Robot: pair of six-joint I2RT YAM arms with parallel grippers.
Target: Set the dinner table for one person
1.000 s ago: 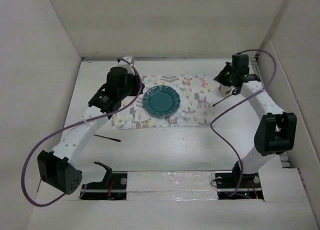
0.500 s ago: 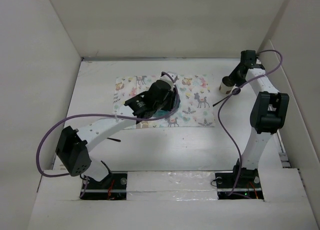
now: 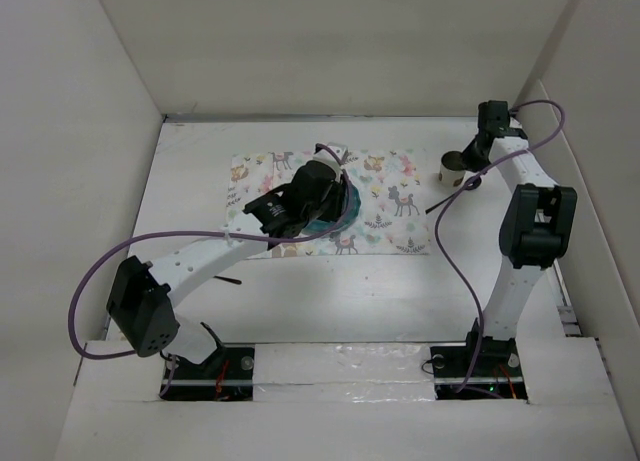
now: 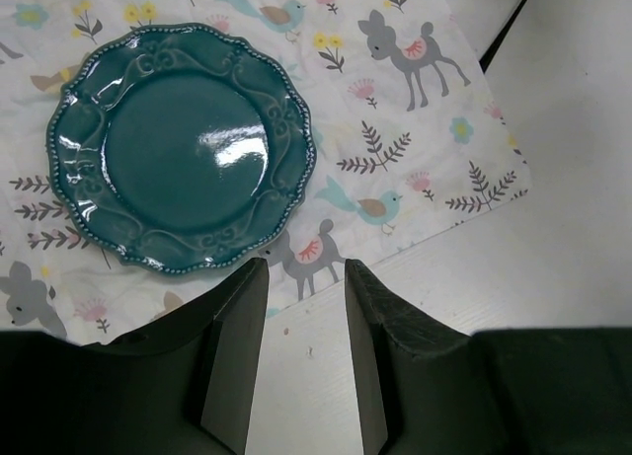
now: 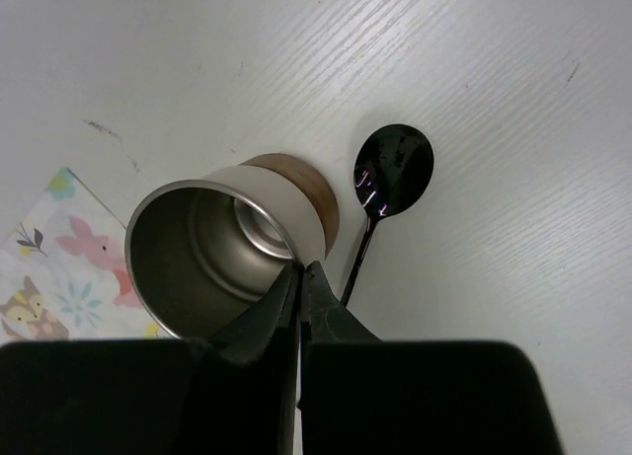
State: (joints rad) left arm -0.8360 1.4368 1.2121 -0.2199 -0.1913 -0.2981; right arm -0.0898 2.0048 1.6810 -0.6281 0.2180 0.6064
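Though seemingly apart, cup (image 5: 212,263) beside spoon (image 5: 393,169).

Matte white dinner table (image 3: 340,301), walled by white panels. Carries toward its far middle a cloth placemat (image 3: 395,221) printed with animals and leaves, spread flat. Bears at the far right, just off the placemat, a metal cup (image 3: 452,167) and, just beside it, a black spoon (image 5: 393,169). Holds at front left a thin dark utensil (image 3: 233,279), too small to identify.
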